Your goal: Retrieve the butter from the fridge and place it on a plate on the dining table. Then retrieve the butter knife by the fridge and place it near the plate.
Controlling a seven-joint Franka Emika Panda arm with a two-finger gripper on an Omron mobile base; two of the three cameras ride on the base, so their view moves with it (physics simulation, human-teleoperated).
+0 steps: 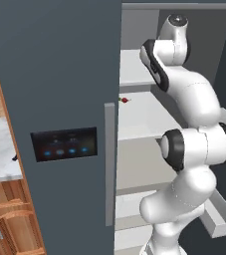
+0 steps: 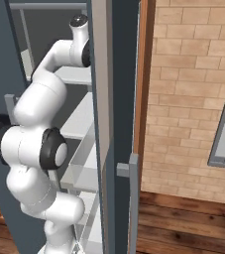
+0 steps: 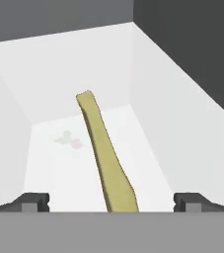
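Olive-yellow butter (image 3: 105, 157) lies on a pale fridge (image 1: 59, 74) shelf, between the spread fingertips of my gripper (image 3: 111, 202), ungrasped. Closing off-centre could, I judge, skid the slim stick sideways. A small red thing (image 1: 125, 100) sits on a shelf; shelf walls crowd me.

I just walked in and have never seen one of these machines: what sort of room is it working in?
Most likely a home kitchen, computer-rendered. The arm reaches into an open dark grey fridge with pale shelves; a marble counter over wooden cabinets stands beside it, and a stick of butter lies inside.
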